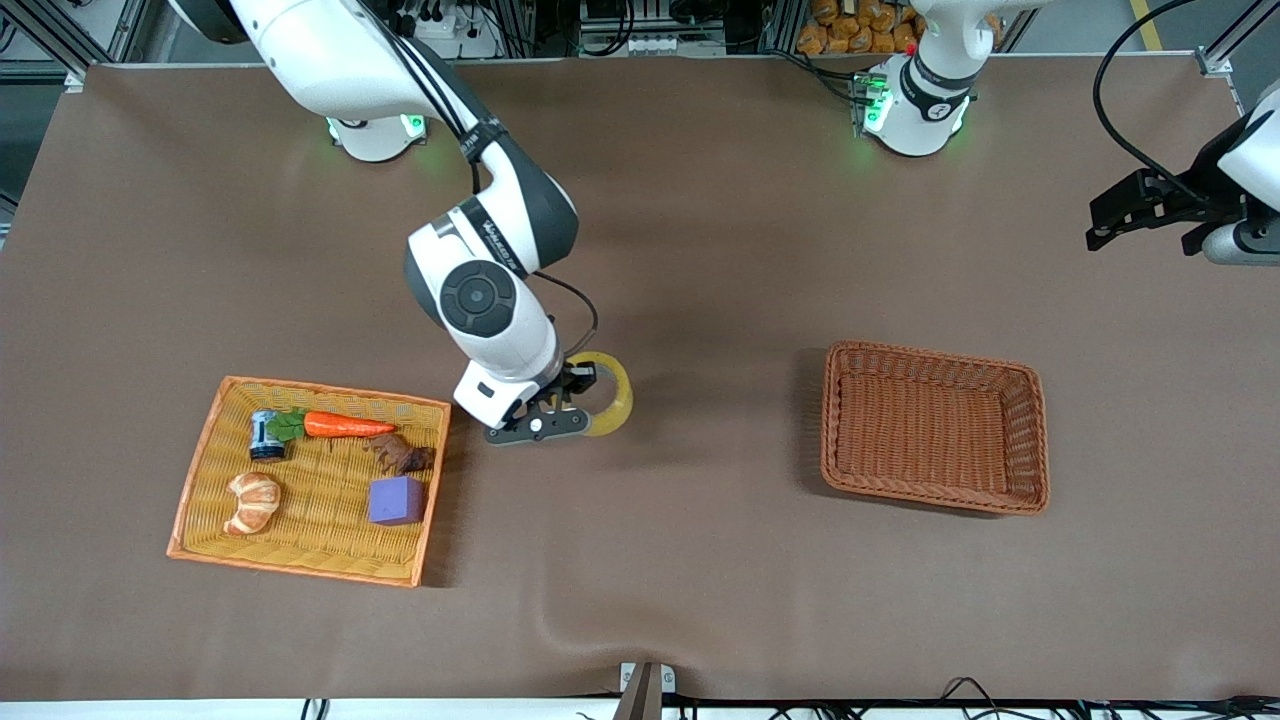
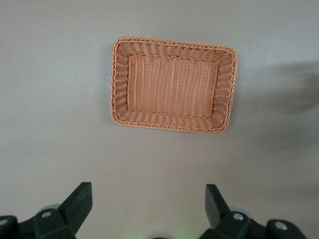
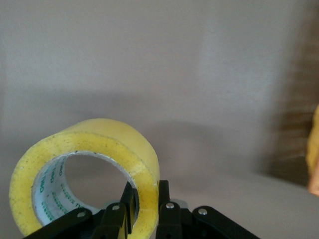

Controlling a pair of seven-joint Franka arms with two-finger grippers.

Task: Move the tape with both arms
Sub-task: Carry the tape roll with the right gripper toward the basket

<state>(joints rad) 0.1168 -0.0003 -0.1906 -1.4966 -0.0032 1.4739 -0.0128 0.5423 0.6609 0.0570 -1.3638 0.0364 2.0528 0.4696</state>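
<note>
**Gripping the tape over a brown table**

Spreading across nearly the whole front view, the table (image 1: 700, 560) wears a plain brown cover, smooth but for a soft ripple near its camera edge. Along the edge where the arm bases stand runs a strip of room: aluminium frame posts, cable bundles, power strips and a shelf of orange-brown items, with grey floor at the corners.

Next in size, the right arm (image 1: 480, 270) reaches from its base down toward the middle of the table. The left arm (image 1: 925, 90) waits, its wrist held off at its own end of the table.

A yellow woven tray (image 1: 205, 485) lies toward the right arm's end, holding a carrot (image 1: 345, 425), a croissant (image 1: 252, 502), a purple cube (image 1: 397, 500), a small dark can (image 1: 266, 435) and a brown figure (image 1: 402, 456). An orange-brown basket (image 1: 1035, 440) sits toward the left arm's end, well apart from the tray.

The right gripper (image 1: 572, 392) hangs just beside the tray, between tray and basket, its fingers (image 3: 163, 206) clamped on the wall of the tape (image 1: 617, 395), one inside the hole and one outside. The tape is held up roughly level, its yellowish ring and grey-white core seen clearly in the right wrist view; it is clear of the cover.

The left gripper (image 2: 148, 199) has its fingers (image 2: 79, 201) spread wide with nothing between them, looking down on the basket
</note>
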